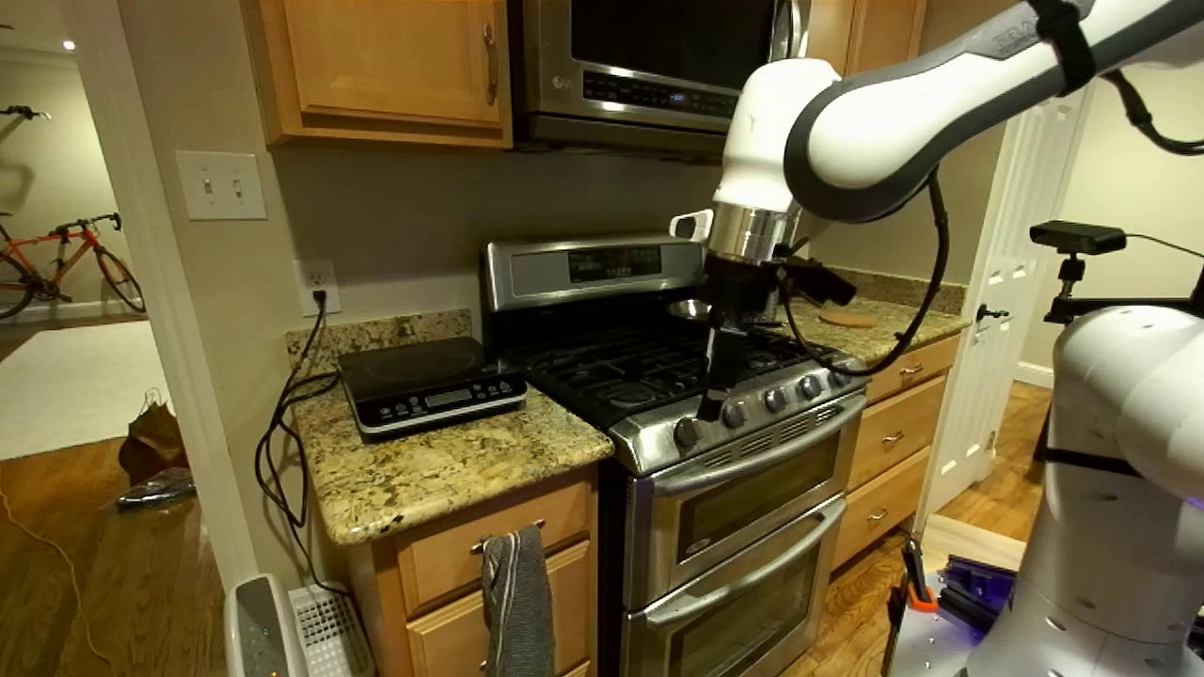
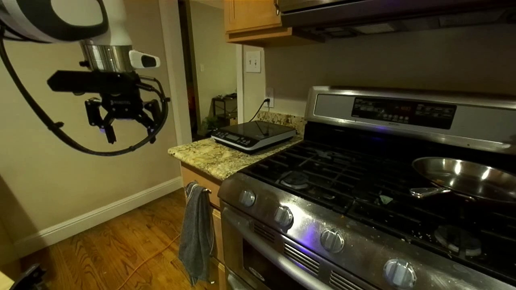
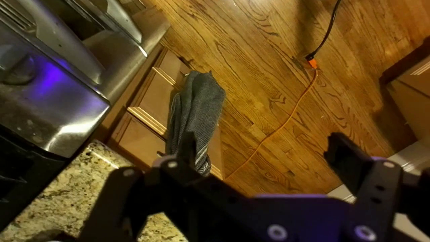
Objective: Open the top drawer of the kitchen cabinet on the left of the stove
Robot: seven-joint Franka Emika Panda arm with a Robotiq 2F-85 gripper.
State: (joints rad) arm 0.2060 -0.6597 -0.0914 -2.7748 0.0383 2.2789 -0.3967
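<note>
The top drawer (image 1: 440,562) is a light-oak front just under the granite, and it looks shut. A dark grey towel (image 1: 520,602) hangs over its handle and hides much of it. The drawer also shows in an exterior view (image 2: 201,178) and in the wrist view (image 3: 139,139). The kitchen cabinet (image 1: 376,597) stands beside the stove (image 1: 658,451). My gripper (image 2: 132,140) points down, open and empty, in the air above counter height and out in front of the cabinet. In the wrist view, the gripper (image 3: 262,139) has its fingers wide apart, with floor between them.
A black portable cooktop (image 1: 428,381) sits on the granite top (image 1: 451,480). A pan (image 2: 463,177) stands on the burner grates. A white appliance (image 1: 259,621) is on the floor beside the cabinet. An orange cord (image 3: 285,122) lies on the wood floor. A wall cabinet (image 1: 395,66) hangs above.
</note>
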